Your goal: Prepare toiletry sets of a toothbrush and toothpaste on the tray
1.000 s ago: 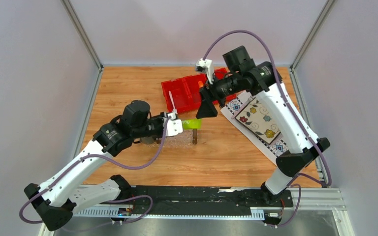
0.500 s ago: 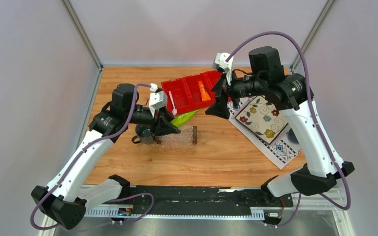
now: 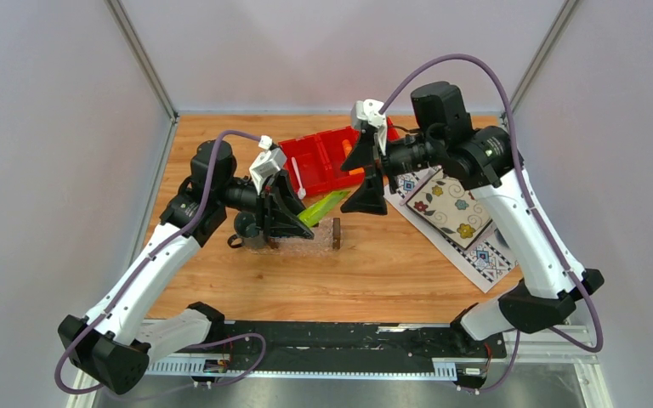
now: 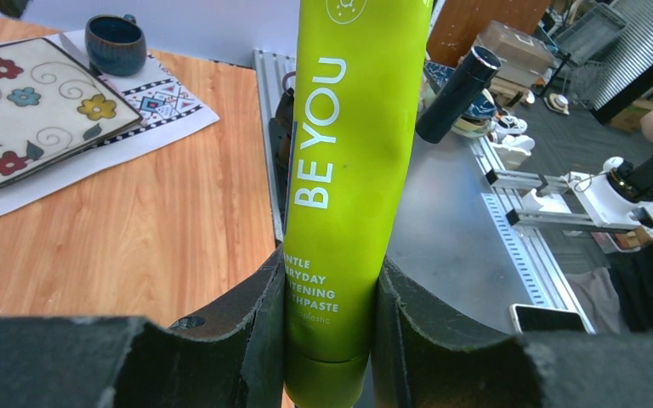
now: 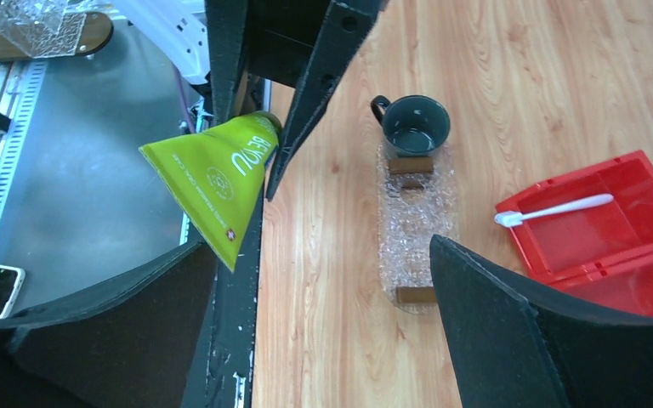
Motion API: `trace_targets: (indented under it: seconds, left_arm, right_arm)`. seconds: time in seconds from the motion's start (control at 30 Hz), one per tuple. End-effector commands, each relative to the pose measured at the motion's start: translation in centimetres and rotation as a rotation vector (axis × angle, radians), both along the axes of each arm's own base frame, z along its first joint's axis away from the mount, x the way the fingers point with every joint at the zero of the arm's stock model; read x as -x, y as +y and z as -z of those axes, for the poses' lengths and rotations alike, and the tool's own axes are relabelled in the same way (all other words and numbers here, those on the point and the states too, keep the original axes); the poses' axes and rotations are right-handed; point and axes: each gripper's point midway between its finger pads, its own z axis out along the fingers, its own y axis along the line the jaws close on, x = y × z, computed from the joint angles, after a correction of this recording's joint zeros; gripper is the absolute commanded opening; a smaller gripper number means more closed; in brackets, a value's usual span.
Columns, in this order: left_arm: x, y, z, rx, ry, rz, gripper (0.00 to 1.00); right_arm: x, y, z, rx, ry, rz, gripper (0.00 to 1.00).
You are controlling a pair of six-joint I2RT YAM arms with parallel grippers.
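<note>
Okay, the small clear plastic tray with brown block handles is sitting on the bench, not yet holding a set. High above it, the left gripper is clamping the lime green toothpaste tube near its cap end, tilted. It is probably best to hand the tube to the right gripper before releasing. The right gripper is hanging wide apart, empty, beside the red three-compartment bin, where the slim white toothbrush is lying.

Robotics lab: grey-panelled test cell, aluminium mounting rail, cluttered gear beyond.
</note>
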Motion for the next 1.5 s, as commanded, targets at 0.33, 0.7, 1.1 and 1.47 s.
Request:
trace_targets:
  seconds: [0.33, 0.7, 1.1, 1.47]
  left_arm:
    - [-0.3, -0.1, 0.3, 0.014, -0.025, 0.026, 0.0]
    - [-0.5, -0.2, 0.9, 0.005, -0.011, 0.028, 0.0]
    - [-0.8, -0.1, 1.6, -0.021, -0.019, -0.014, 0.16]
    - [-3.2, 2.1, 1.9, -0.134, -0.216, -0.231, 0.61]
  right_arm:
    - [2.0, 2.3, -0.9, -0.02, -0.037, -0.11, 0.95]
    - [2.2, 2.5, -0.8, -0.002, -0.074, -0.087, 0.63]
    - [2.0, 2.9, 0.1, 0.043, -0.077, -0.073, 0.11]
    - [0.3, 2.2, 0.9, 0.105, -0.092, 0.033, 0.03]
